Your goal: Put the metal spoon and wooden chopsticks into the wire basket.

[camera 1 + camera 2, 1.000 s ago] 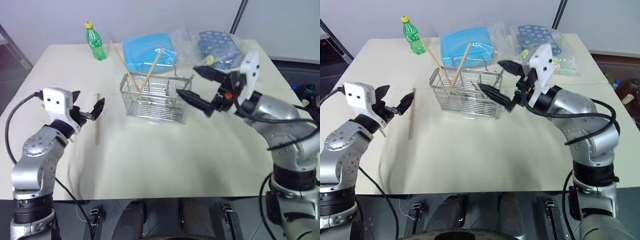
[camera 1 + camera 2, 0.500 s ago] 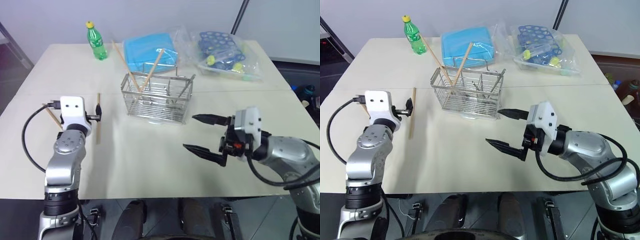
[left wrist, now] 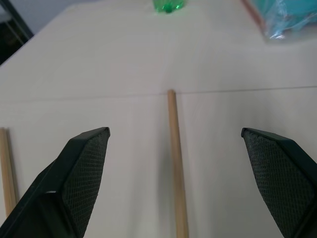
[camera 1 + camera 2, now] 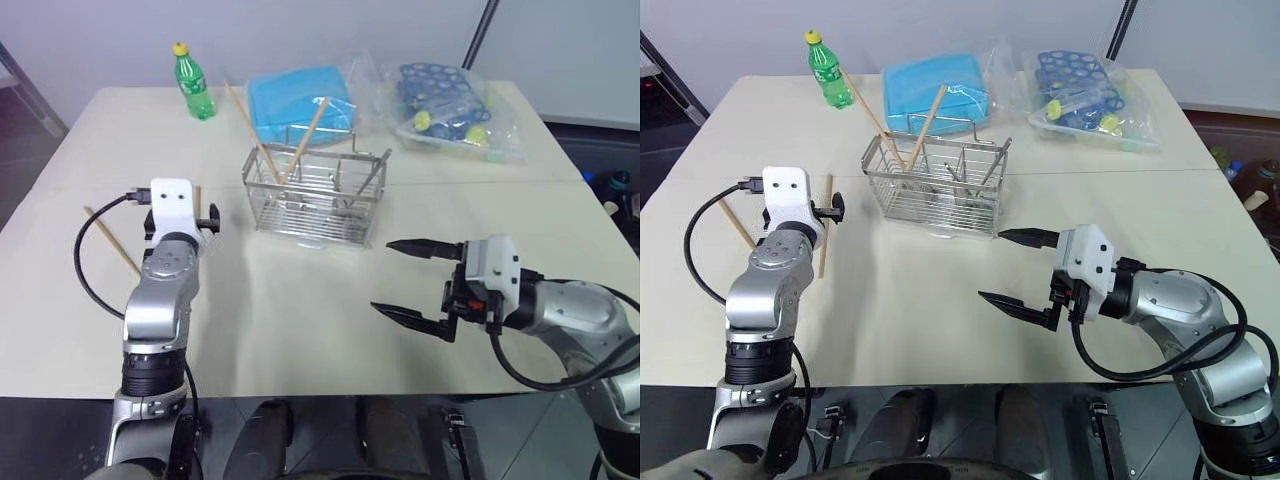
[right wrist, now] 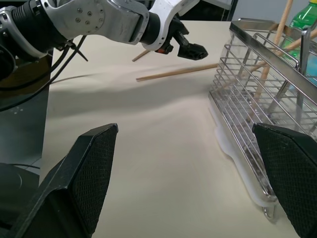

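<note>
The left hand (image 3: 176, 163) is spread wide and empty, hovering low over the bench (image 4: 300, 330). One of the wooden chopsticks (image 3: 176, 163) lies flat on the bench straight between its fingers (image 3: 74, 173), running away from the wrist, with no finger touching it. A second chopstick (image 4: 111, 242) lies on the bench just outside the hand, on the robot's left. Beyond the hand, to its right, stands the wire basket (image 4: 318, 197), with two more chopsticks (image 4: 250, 132) leaning upright in it and the metal spoon (image 4: 374, 173) slanting in its right end.

The right hand (image 4: 415, 280) is also spread wide and empty, held above the bench. The basket is ahead of it and a little to its left, apart from its fingertips.

Behind the basket lie a blue box (image 4: 300, 100), a green bottle (image 4: 191, 82) and a clear bag (image 4: 445, 105).
</note>
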You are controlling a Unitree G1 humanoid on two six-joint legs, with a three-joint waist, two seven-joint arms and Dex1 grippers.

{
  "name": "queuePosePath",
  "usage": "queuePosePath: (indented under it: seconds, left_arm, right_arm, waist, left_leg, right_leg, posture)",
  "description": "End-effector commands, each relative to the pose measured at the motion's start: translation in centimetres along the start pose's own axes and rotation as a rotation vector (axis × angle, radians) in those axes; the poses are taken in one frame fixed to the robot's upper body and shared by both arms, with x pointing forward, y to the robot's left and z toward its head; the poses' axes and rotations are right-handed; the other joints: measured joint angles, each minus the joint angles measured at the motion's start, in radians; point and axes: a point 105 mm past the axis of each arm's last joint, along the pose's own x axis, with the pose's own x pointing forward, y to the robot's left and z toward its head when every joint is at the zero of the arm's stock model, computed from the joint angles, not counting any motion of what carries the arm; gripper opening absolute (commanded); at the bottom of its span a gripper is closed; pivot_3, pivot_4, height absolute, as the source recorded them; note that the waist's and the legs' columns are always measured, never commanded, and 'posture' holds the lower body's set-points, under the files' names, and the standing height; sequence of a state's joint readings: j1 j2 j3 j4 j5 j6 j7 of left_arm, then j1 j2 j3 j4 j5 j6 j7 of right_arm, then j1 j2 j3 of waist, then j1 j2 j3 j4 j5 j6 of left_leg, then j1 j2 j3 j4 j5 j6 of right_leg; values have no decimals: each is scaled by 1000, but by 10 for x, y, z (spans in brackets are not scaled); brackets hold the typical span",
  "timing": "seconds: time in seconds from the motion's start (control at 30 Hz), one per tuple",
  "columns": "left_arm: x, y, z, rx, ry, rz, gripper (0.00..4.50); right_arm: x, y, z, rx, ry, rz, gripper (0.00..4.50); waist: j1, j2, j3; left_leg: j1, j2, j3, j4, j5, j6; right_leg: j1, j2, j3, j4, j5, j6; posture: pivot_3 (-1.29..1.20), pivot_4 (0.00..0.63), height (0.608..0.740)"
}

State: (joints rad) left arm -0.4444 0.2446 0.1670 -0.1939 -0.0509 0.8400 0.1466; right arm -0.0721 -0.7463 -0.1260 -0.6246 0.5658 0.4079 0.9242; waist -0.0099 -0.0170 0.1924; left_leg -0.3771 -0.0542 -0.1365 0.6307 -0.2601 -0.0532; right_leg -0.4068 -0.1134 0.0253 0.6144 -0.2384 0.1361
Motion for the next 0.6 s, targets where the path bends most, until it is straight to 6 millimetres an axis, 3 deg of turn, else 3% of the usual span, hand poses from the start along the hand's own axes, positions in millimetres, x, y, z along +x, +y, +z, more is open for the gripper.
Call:
queuePosePath:
  seconds: [0.03, 0.17, 0.4, 0.6]
  left_arm:
    - [7, 11, -1, -34, 53, 55, 4500]
    - [11, 11, -19, -102, 181, 60, 4500]
    - [11, 9, -44, -53, 330, 46, 4500]
    - [10, 10, -48, -102, 361, 72, 4500]
  right_arm:
    - [-1, 1, 5, -28, -12, -1, 4458]
    - [-2, 1, 7, -34, -9, 3, 4458]
    - [-2, 0, 8, -38, -11, -3, 4458]
    - [-2, -1, 8, -38, -13, -12, 4458]
  waist:
    - [1, 0, 0]
    - [1, 0, 0]
    - [0, -1, 0]
    - [0, -1, 0]
  left_leg:
    - [0, 0, 0, 0, 0, 0]
    - [0, 0, 0, 1, 0, 0]
    - [0, 0, 0, 1, 0, 0]
    - [2, 0, 0, 1, 0, 0]
  right_leg:
    - [0, 0, 0, 0, 0, 0]
    - [1, 0, 0, 0, 0, 1]
    - [1, 0, 0, 0, 1, 1]
    - [2, 0, 0, 0, 1, 1]
  posture:
    - [0, 150, 740]
    - [0, 150, 740]
    - [0, 150, 740]
    - [0, 150, 740]
